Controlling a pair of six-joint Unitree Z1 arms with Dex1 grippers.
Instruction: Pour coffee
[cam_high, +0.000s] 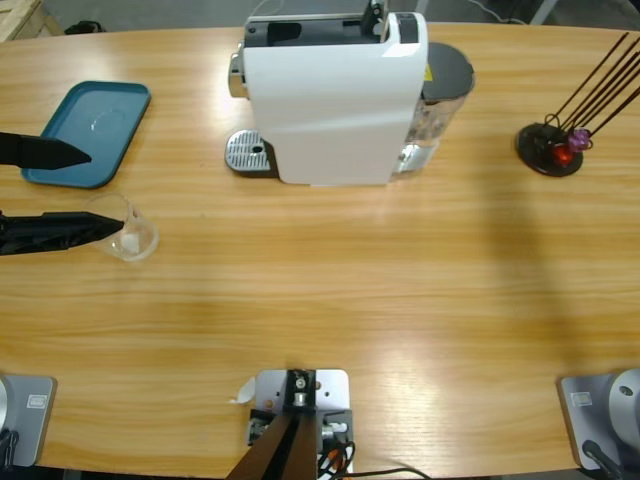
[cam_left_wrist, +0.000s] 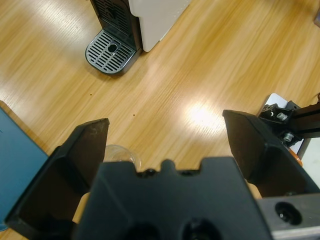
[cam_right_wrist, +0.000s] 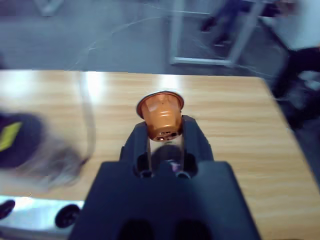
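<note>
Bare wooden table (cam_high: 400, 290) right of wide-spread left gripper (cam_high: 85, 190); right gripper (cam_right_wrist: 160, 142) clamped on orange capsule (cam_right_wrist: 160, 116).

Glass (cam_high: 131, 236) in front of tray (cam_high: 60, 150)

We see bare tabletop (cam_high: 350, 290) in front of the coffee machine (cam_high: 330, 95). To its left, a glass cup (cam_high: 128, 232) and blue tray (cam_high: 88, 132) stand in the way; to its right, a capsule rack (cam_high: 552, 148).
</note>
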